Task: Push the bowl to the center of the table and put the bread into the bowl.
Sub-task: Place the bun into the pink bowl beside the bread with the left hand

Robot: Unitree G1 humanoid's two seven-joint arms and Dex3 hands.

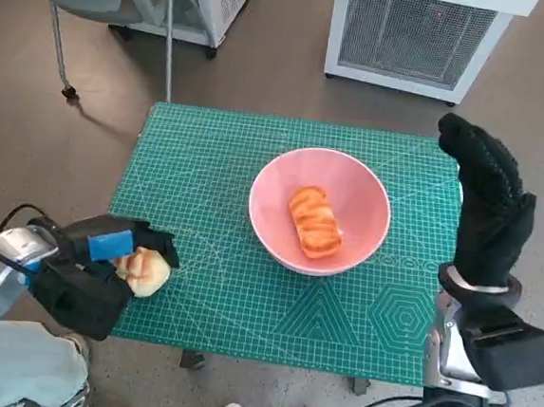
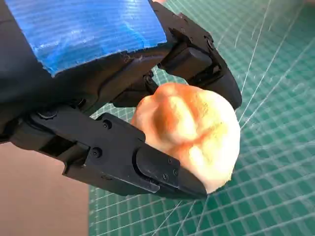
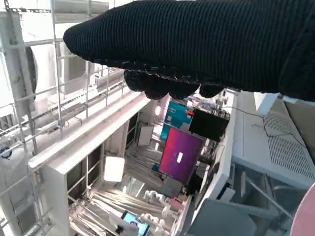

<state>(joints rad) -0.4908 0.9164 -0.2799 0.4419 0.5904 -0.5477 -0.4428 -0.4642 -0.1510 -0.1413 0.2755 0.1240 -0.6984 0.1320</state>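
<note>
Bread roll gripped at near-left table edge; second bread piece already in bowl.
Roll is clamped in left hand over green mat. Pink bowl, mid-table, holds glazed bread. Right hand is raised at right edge, fingers extended, nothing held.

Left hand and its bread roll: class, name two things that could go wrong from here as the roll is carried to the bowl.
1. The left hand holds the pale bread roll at the mat's near corner, and much of the roll bulges past the fingers; it might slip out during the carry.
2. The pink bowl already holds a glazed bread, so the roll may land on it and tumble out.
</note>
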